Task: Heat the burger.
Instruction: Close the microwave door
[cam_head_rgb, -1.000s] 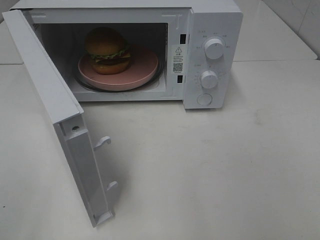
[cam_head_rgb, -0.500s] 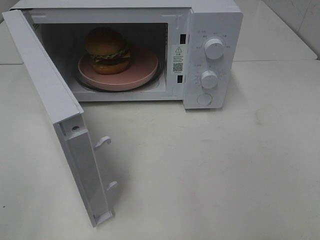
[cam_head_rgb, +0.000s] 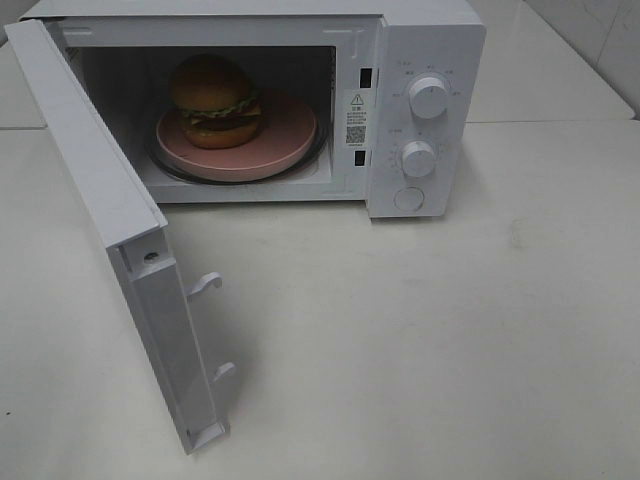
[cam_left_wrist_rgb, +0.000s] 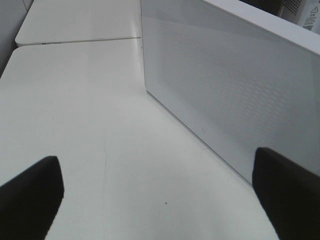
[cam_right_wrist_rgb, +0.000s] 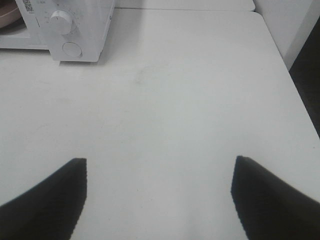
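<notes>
The burger (cam_head_rgb: 215, 100) is tall, with a glossy golden-brown domed bun, a frill of green lettuce and a dark patty. It sits on the left part of a round pink plate (cam_head_rgb: 290, 130) inside the white microwave (cam_head_rgb: 430, 40), whose door (cam_head_rgb: 90, 190) stands swung wide open to the left. Two knobs (cam_head_rgb: 428, 97) sit on the front panel. The microwave stands on a white table (cam_head_rgb: 450, 330). The left hand (cam_left_wrist_rgb: 155, 165) hangs spread and empty beside the door's outer face; the right hand (cam_right_wrist_rgb: 160, 167) is spread and empty over bare table.
</notes>
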